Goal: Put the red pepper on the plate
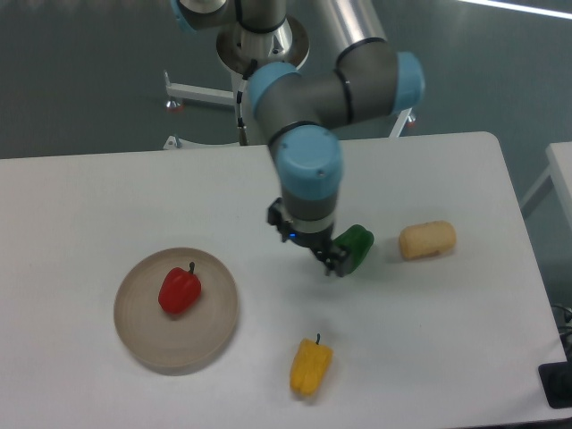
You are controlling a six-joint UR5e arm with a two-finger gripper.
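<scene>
White tabletop (107, 197) fills most of the view, with a dark grey floor beyond its far edge.

Nearest the camera lies the yellow pepper (310, 366), on its side on the bare table, its thin stem pointing up toward the far side and its body running back toward the near edge.

A little farther in and to the left of the picture sits the plate (176, 309), a round beige disc with a thick rim. The red pepper (180, 290) rests on it, slightly off centre toward the far side. Its long axis runs roughly near to far with a slight lean, the short dark stem pointing away from the camera and a touch to the right of the picture, the broad glossy end facing the near edge.

Further right, about mid-table, the gripper (332, 261) hangs on the grey and blue arm (308, 170), well apart from the plate. Its fingers are dark and partly hidden by the wrist, so how far they are spread cannot be told; the green pepper (356, 248) shows just beside them in the picture, and whether they touch it cannot be told either.

Right of the green pepper, a tan bread roll (427, 239) lies on the table.

Behind the table stands a white metal frame (192, 92).
</scene>
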